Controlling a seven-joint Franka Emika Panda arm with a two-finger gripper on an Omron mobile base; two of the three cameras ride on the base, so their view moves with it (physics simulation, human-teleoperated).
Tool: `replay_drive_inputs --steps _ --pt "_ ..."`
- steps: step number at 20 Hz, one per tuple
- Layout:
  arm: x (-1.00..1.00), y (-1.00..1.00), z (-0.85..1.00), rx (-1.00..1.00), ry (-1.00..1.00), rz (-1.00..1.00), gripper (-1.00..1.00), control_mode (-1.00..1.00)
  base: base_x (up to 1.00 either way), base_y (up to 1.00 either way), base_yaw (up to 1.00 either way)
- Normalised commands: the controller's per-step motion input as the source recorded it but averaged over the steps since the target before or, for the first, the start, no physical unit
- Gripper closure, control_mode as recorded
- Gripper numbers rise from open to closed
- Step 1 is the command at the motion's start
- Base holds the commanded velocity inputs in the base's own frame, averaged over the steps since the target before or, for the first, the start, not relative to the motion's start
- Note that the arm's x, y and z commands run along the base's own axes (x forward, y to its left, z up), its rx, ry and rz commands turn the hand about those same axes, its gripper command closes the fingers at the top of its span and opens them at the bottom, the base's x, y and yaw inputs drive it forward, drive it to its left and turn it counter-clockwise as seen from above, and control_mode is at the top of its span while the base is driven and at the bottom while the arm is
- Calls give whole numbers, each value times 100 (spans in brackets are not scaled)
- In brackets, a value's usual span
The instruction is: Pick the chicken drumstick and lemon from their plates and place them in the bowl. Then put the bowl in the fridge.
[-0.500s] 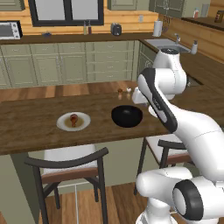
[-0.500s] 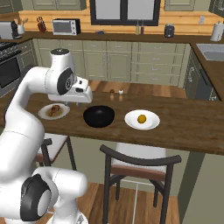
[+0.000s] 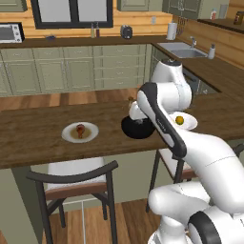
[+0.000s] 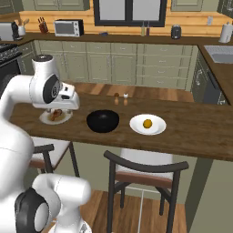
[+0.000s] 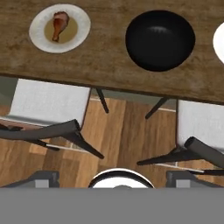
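On the dark plank-grained wooden counter (image 5: 100,61), a glossy, round, deep black bowl (image 5: 160,40) sits ahead of the wide-open two-finger gripper (image 5: 113,177). Two off-white plates flank it: one plate (image 5: 39,37) holds one reddish-brown lumpy chicken drumstick (image 5: 58,25), long axis slanting; the other (image 4: 157,128) one yellow oval lemon (image 4: 147,123).

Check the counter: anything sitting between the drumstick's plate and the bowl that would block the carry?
Nothing visible does. The chicken drumstick lies on its plate, and only bare counter separates that from the empty bowl. The two small shakers stand farther back on the counter, off that line.
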Motion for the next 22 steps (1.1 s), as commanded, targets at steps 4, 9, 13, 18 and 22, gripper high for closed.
replay_drive_inputs --steps 4,9,13,18,22 --pt "44 100 -17 4 0 2 -100 -100 0 0 0" --pt "68 100 -13 4 2 1 -100 -100 0 0 0" --pt "92 90 -47 12 16 0 -100 -100 0 0 0" --pt "54 52 -37 1 10 0 -100 -100 0 0 0" --pt "45 55 -17 -18 22 0 -100 -100 0 0 0"
